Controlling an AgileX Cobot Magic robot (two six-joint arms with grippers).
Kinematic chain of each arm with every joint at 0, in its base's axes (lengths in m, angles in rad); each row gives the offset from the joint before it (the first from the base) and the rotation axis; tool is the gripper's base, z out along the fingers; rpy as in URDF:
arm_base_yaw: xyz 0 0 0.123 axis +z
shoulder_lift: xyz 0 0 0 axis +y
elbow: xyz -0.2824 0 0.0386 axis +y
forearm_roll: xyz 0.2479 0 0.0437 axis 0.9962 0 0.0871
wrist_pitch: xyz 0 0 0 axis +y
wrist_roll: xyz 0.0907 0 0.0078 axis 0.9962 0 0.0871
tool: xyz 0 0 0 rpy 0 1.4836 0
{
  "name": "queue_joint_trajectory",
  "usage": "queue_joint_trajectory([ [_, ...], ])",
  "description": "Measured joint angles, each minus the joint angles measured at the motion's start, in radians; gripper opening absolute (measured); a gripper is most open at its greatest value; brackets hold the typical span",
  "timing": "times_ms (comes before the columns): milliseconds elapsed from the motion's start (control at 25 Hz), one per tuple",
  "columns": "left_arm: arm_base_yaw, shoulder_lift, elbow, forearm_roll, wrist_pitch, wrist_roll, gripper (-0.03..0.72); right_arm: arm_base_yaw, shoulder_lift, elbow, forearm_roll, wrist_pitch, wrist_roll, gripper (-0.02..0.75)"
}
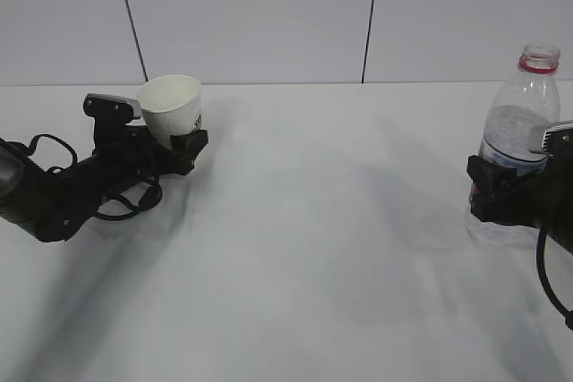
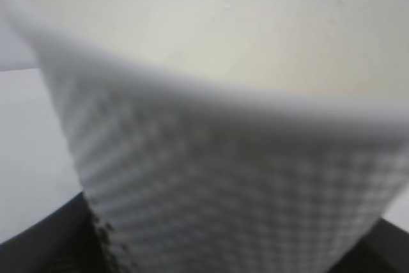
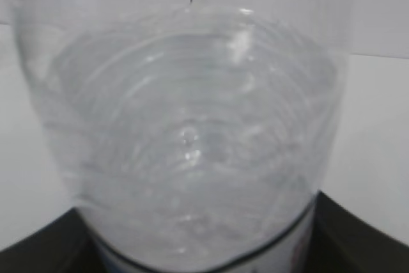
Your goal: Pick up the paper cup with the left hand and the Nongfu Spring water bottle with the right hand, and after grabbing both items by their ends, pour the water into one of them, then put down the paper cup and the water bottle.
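The left pincer sits low around the base of the paper cup, its dark jaws on either side of the lower wall; whether they press the cup or stand just clear cannot be told, as the wrist view is filled by the cup. The cup leans toward the camera on the left side of the worktop, mouth open and showing a few droplets inside. The right pincer is clamped on the lower body of the Nongfu Spring water bottle, which stands upright at the right edge, uncapped, with the water filling the lower part. Risks, as judged: 1, the thin paper wall may buckle or the tapered cup slip if the left jaws are loose or off-centre; 2, the ribbed clear plastic may flex or twist under the clamp; 3, the open neck will spill if the bottle tips. Materials: matte white paper with a rolled rim; glossy clear plastic with a red neck ring; smooth pale worktop.
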Motion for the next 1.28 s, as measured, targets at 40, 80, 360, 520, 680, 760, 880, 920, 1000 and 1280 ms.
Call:
queue_joint_trajectory([
  [40, 0.000, 0.000, 0.000, 0.000, 0.000, 0.000, 0.596, 0.000, 0.000, 0.000, 0.000, 0.000, 0.000, 0.474],
  [80, 0.000, 0.000, 0.000, 0.000, 0.000, 0.000, 0.596, 0.000, 0.000, 0.000, 0.000, 0.000, 0.000, 0.474],
  [360, 0.000, 0.000, 0.000, -0.001, -0.062, 0.000, 0.584, 0.000, 0.000, 0.000, 0.000, 0.000, 0.000, 0.474],
  [520, 0.000, 0.000, 0.000, -0.001, -0.093, 0.000, 0.575, 0.000, 0.000, 0.000, 0.000, 0.000, 0.000, 0.474],
  [680, 0.000, 0.000, 0.000, 0.002, -0.096, 0.000, 0.573, 0.000, 0.000, 0.000, 0.000, 0.000, 0.000, 0.474],
  [760, 0.000, 0.000, 0.000, 0.011, -0.096, 0.000, 0.572, 0.000, 0.000, 0.000, 0.000, 0.000, 0.000, 0.474],
  [880, 0.000, 0.000, 0.000, 0.039, -0.096, 0.000, 0.571, 0.000, 0.000, 0.000, 0.000, 0.000, 0.000, 0.474],
  [920, 0.000, 0.000, 0.000, 0.051, -0.096, 0.000, 0.571, 0.000, 0.000, 0.000, 0.000, 0.000, 0.000, 0.474],
  [1000, 0.000, 0.000, 0.000, 0.067, -0.088, 0.000, 0.571, 0.000, 0.000, 0.000, 0.000, 0.000, 0.000, 0.474],
  [1280, 0.000, 0.000, 0.000, 0.098, -0.082, -0.023, 0.571, 0.000, 0.000, 0.000, 0.000, 0.000, 0.000, 0.474],
])
